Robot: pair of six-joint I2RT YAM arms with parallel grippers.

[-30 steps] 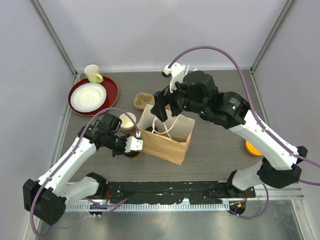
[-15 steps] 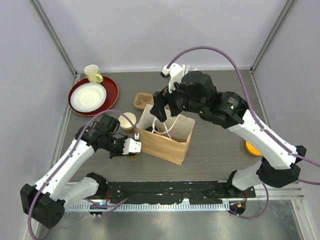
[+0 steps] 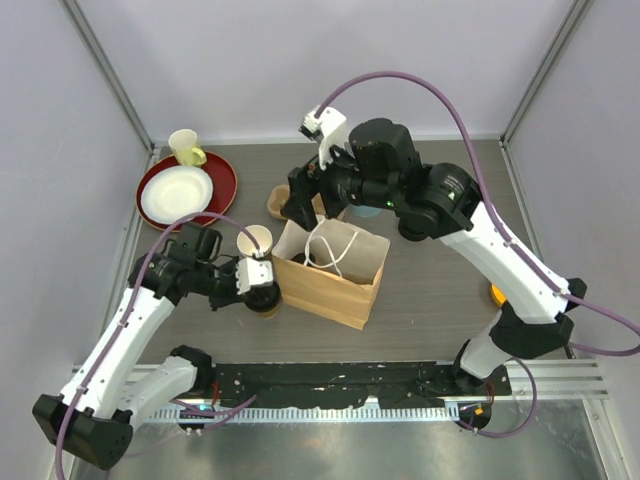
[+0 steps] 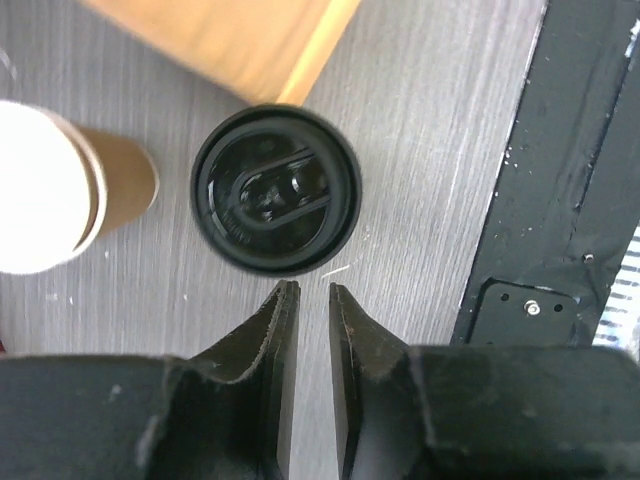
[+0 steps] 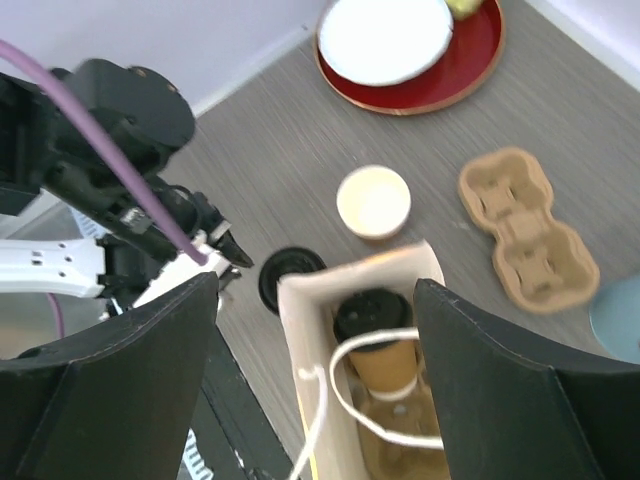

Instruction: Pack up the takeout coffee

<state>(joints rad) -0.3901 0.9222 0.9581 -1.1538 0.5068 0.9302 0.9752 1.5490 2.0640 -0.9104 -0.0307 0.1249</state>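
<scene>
One takeout coffee cup (image 5: 375, 340), tan with a black sip lid, stands inside the brown paper bag (image 3: 330, 280) under its white handles. A second black-lidded cup (image 4: 275, 190) stands on the table at the bag's near-left corner (image 5: 290, 278). My left gripper (image 4: 308, 288) hovers just short of that lid. Its jaws stand a narrow gap apart with only table between them. It shows in the top view too, my left gripper (image 3: 263, 290). My right gripper (image 5: 315, 285) is wide open above the bag's far-left edge, holding nothing (image 3: 300, 200).
A lidless tan cup (image 3: 254, 241) stands left of the bag. A cardboard cup carrier (image 5: 525, 230) lies behind the bag. At the far left is a red tray (image 3: 222, 186) with a white plate and a yellow cup (image 3: 185, 147). An orange bowl (image 3: 497, 297) lies at the right. A black rail (image 3: 330, 380) runs along the near edge.
The right gripper has swung left and back from over the bag. The left gripper drew back a little from the lidded cup, and its jaws closed, then parted slightly.
</scene>
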